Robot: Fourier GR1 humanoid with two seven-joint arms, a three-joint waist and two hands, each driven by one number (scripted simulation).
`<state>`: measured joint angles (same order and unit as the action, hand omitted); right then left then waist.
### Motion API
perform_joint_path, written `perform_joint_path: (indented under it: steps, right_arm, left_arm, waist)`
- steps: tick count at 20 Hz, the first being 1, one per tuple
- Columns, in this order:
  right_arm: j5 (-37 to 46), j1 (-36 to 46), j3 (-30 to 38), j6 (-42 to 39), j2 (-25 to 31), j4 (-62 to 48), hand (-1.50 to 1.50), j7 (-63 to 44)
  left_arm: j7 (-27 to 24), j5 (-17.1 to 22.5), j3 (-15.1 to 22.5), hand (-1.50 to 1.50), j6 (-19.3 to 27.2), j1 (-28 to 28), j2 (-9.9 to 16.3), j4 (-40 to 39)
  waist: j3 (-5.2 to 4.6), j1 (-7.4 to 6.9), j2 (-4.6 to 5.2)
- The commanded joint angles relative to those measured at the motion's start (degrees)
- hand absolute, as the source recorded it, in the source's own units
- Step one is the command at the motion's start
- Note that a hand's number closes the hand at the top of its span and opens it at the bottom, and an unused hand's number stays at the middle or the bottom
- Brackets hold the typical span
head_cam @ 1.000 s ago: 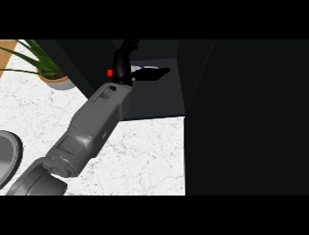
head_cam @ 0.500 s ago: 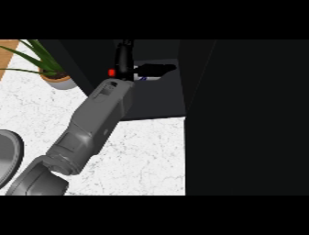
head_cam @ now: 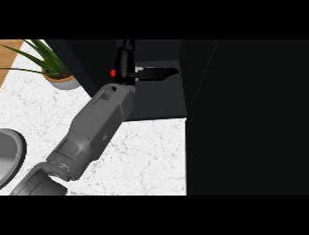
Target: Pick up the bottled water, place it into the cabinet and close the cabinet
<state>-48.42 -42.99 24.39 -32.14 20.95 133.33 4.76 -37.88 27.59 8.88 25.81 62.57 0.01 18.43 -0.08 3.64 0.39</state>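
left hand (head_cam: 126,64) stayed about as deep in cabinet (head_cam: 160,98) | forearm (head_cam: 99,124) hardly moved | fingers (head_cam: 158,72) now flatter, pointing right

A single grey forearm comes in from the lower left edge and runs up toward one o'clock, ending at a black hand (head_cam: 131,69) just above the middle of the view. From that hand a thumb or finger sticks out toward three o'clock, while the other fingers merge with the dark behind them and cannot be read.
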Motion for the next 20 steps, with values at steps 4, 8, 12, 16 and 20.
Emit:
perform_joint_path:
  steps: [4,8,12,16,20]
  right_arm:
    - [1.02,-1.26,-0.72,2.44,-2.92,7.48,-1.5,-3.01]
    - [-0.17,-2.3,0.51,4.3,-3.13,9.67,-1.5,-3.75]
    - [-0.52,-0.98,2.3,3.26,-2.04,6.96,-1.5,-4.03]
    - [-0.68,0.57,1.16,6.08,-2.0,9.19,-1.5,-6.06]
    - [1.27,0.88,0.43,7.93,-3.15,10.36,-1.5,-6.54]
  left_arm:
    - [2.3,6.71,9.19,-1.5,0.88,-8.47,-0.01,12.56]
    - [4.15,7.5,14.31,-1.5,1.76,-14.67,-0.01,21.7]
    - [6.37,9.39,21.46,-1.5,6.83,-21.16,-0.01,33.0]
    - [6.12,8.61,24.7,-1.5,8.24,-28.76,-0.01,41.58]
    - [2.97,5.93,28.59,-1.5,9.04,-39.82,0.01,49.37]
  waist:
    - [0.03,-1.41,-0.75]
    - [0.01,-2.99,-1.1]
    - [0.04,-3.05,-0.98]
    - [0.02,-3.6,-0.74]
    - [0.0,-3.99,-0.75]
